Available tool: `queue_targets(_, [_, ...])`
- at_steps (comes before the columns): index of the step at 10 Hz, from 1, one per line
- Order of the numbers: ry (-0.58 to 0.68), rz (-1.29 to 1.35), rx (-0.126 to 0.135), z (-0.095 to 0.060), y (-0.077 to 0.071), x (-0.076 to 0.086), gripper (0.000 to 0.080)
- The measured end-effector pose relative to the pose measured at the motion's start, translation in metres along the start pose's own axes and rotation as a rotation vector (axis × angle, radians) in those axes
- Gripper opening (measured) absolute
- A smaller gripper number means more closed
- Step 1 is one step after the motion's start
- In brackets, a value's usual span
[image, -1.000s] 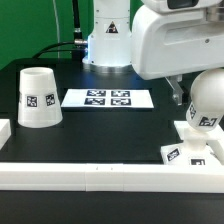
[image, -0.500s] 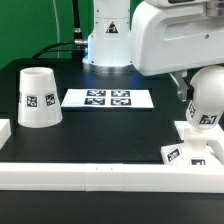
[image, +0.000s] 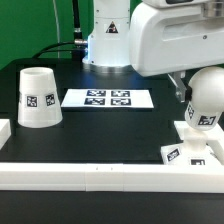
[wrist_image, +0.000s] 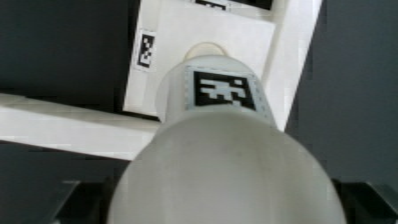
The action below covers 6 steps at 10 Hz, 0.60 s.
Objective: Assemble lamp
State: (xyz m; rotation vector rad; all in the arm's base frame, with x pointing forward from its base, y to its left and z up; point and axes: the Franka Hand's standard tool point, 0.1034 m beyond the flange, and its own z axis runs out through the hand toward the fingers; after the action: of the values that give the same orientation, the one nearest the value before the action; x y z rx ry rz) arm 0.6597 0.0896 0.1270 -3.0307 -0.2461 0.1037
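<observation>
The gripper (wrist_image: 217, 204) is clamped around the bulb (image: 208, 100), whose round head fills the space between the dark fingers in the wrist view, so the grasp itself is mostly hidden by the bulb. The bulb stands upright over the flat square base (image: 190, 135) at the exterior view's right, its narrow tagged end pointing down at the base; whether it is seated there or only touching cannot be told. The shade (image: 38, 97) stands well apart at the exterior view's left, narrow end up, its tag facing the camera. Between shade and arm lies the marker board (image: 108, 99) on the black table (image: 100, 135), and a long white rail (image: 90, 176) runs along the near edge
</observation>
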Motion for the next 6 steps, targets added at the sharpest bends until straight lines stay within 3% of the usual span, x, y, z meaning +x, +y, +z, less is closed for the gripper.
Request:
queue_targets(3, [0.104,0.071,-0.014,-0.009,-0.004,-0.016,0.058])
queue_targets(6, [0.136,0.089,-0.02,-0.003,-0.003,-0.026,0.058])
